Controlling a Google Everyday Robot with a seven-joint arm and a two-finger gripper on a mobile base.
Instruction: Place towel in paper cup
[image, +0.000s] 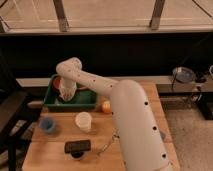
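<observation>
Camera view shows your arm (120, 100) bent far over to the back left corner of the counter (55, 155). The gripper (67, 95) is down inside the green tray (80, 106) there. The gripper is together, but you cannot tell if it is clamped on something thin, because its tip blends with the pale stuff in the tray.

You cannot pick out the towel for sure. It is most likely the pale stuff right under the gripper, and that would be why the arm reaches so low into the tray. Something red (58, 83) sits at the back of the tray too.

The paper cup (84, 121) stands upright with its mouth up, near the middle of the counter and a bit to the left, just in front of the tray. That is handy, since the towel only needs a short trip to it.

A blue cup (47, 125) stands near the left edge. An orange ball (106, 106) rests beside the tray's right end. A black thing (77, 146) lies near the front edge. Watch the paper cup, as it looks light and could tip.
</observation>
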